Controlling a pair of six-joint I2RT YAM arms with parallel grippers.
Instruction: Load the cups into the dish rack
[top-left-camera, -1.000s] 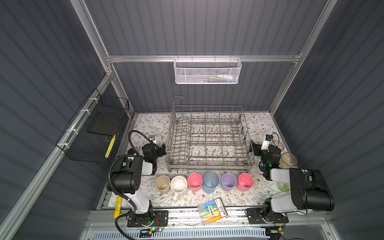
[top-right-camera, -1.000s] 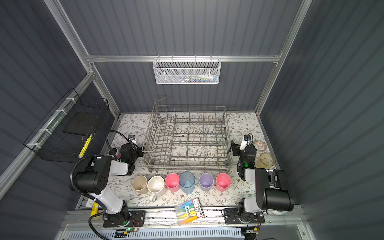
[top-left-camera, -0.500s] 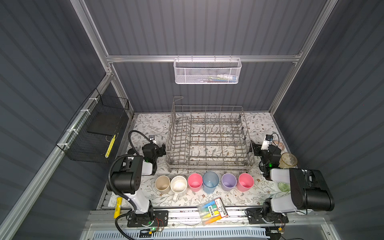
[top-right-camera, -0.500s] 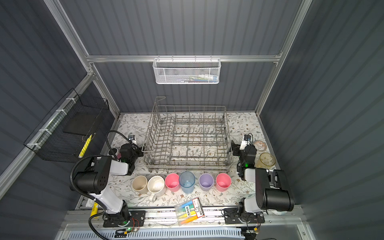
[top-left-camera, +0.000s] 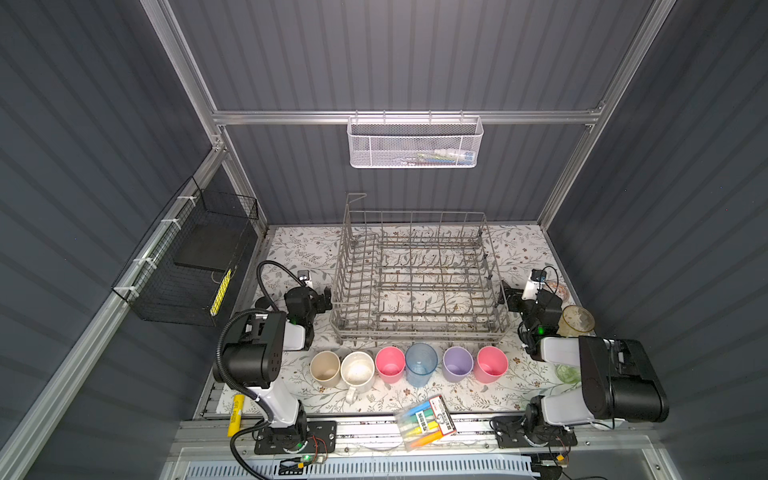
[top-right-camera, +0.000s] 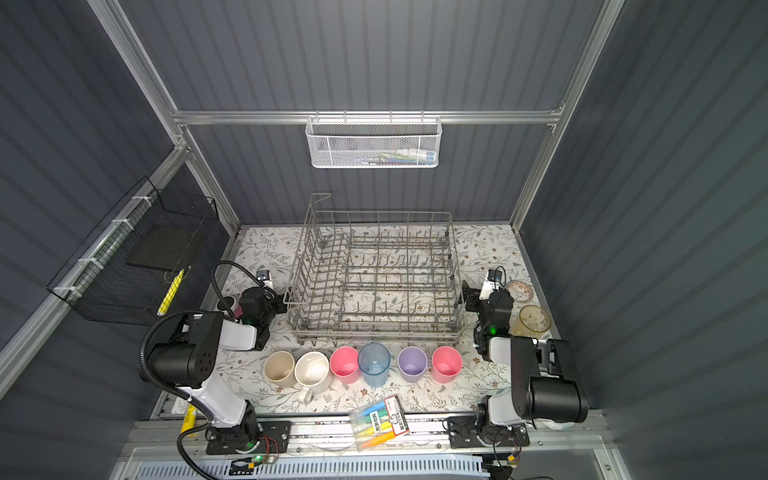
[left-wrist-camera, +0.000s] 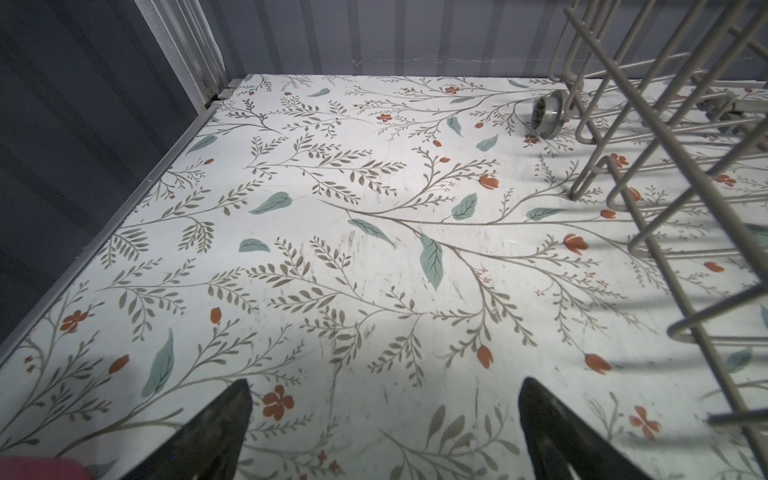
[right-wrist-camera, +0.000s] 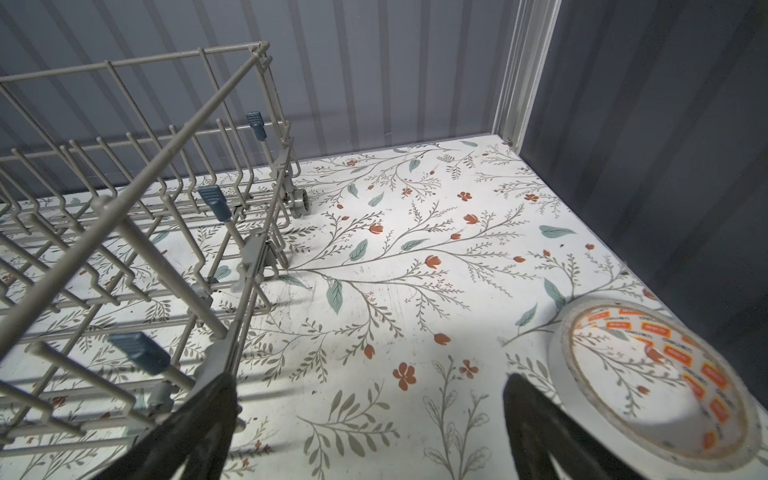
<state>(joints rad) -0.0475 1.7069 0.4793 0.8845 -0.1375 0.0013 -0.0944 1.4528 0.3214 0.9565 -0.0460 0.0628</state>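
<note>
left end effector (left-wrist-camera: 384, 399) jaws wide, holding nothing, just left of dish rack (top-left-camera: 419, 331), six cups (top-left-camera: 420, 365) in a row on counter (top-left-camera: 297, 249) near side of rack, right end effector (right-wrist-camera: 370, 395) wide, just right of rack, amber glass (top-left-camera: 575, 321) beside it

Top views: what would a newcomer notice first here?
The big empty grey dish rack in the centre, and the colourful row of six cups lined up along its near side. The open left gripper and right gripper flank the rack.
</note>
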